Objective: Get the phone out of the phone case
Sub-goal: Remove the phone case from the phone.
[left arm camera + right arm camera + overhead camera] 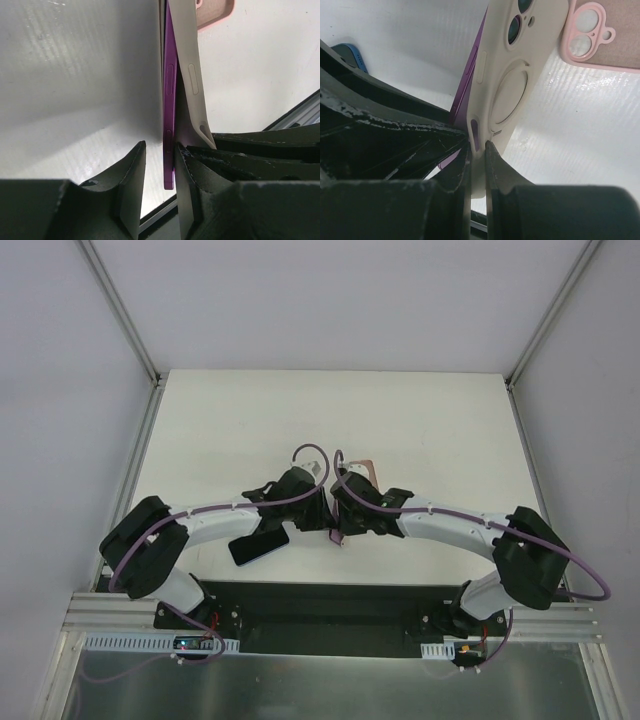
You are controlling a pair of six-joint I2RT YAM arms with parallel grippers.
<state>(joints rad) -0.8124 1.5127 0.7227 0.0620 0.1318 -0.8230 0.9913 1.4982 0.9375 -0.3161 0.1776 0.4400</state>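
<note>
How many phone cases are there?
2. A cream case is pinched in the right hand, partly off the purple phone. A pink case lies on the table beyond it. More may be hidden.

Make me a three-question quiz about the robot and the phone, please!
1. Where is the pink case? A) lying on the table B) up in the air C) on the robot's base
2. What colour is the phone parting from the cream case? A) green B) purple C) red
3. The right gripper is: A) wide open B) holding a cup C) shut on the cream case
Answers: 1A, it lies flat on the table; 2B, its purple edge shows; 3C, it pinches the case's rim.
</note>
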